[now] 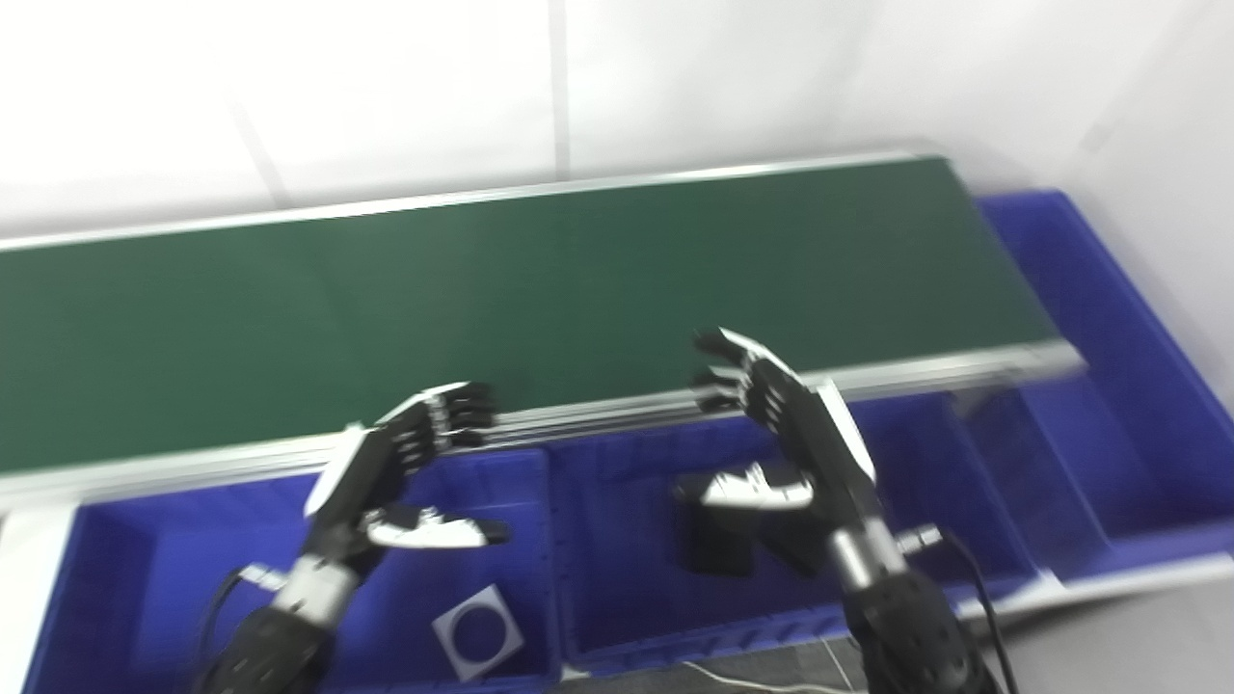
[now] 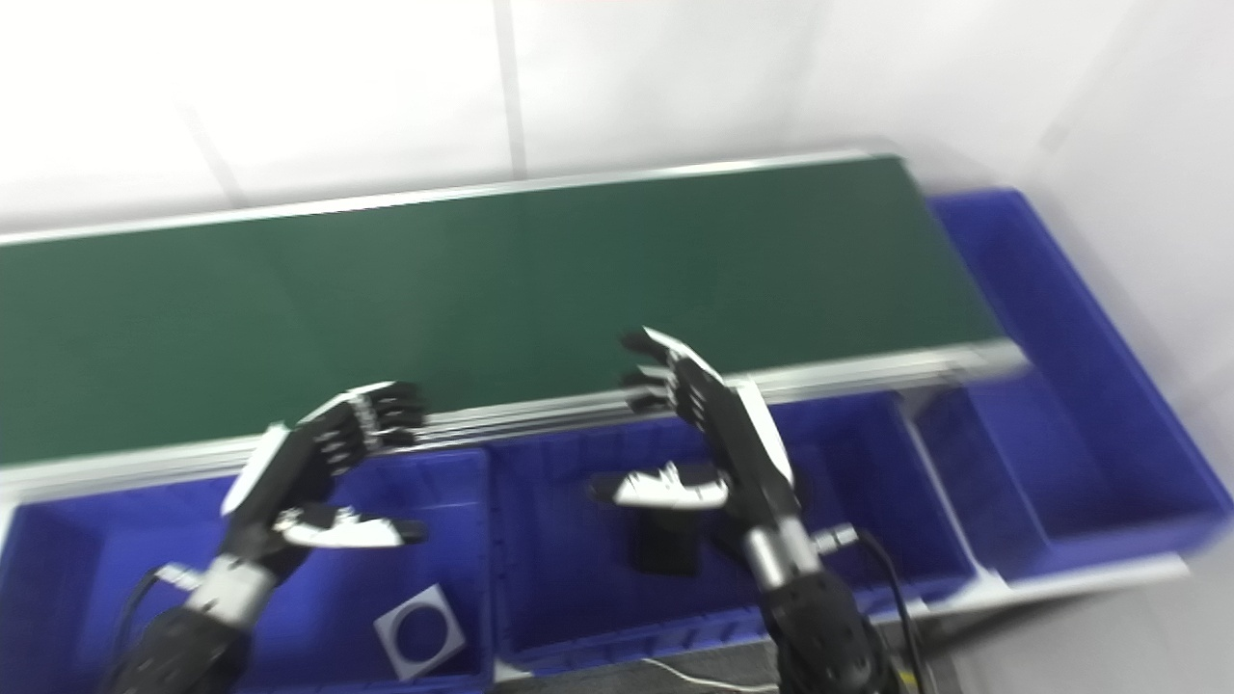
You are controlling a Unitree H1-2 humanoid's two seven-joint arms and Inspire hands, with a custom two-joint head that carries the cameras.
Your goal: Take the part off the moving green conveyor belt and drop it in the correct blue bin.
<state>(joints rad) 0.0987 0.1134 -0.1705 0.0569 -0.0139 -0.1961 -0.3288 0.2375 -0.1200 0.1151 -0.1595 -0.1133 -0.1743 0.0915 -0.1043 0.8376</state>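
Note:
The green conveyor belt (image 1: 501, 289) runs across the picture with no part on it. Blue bins line its near edge. My left hand (image 1: 400, 472) hovers open over the left bin (image 1: 125, 578), which holds a flat grey square part with a round hole (image 1: 477, 633). My right hand (image 1: 781, 434) is open above the middle bin (image 1: 627, 617), fingers spread, thumb out. Dark black parts (image 1: 718, 540) lie in that middle bin just below the right thumb. Neither hand holds anything.
A third blue bin (image 1: 974, 482) sits to the right of the middle one. It runs back past the belt's right end. White walls stand behind and to the right. A cable (image 1: 983, 588) trails from the right wrist.

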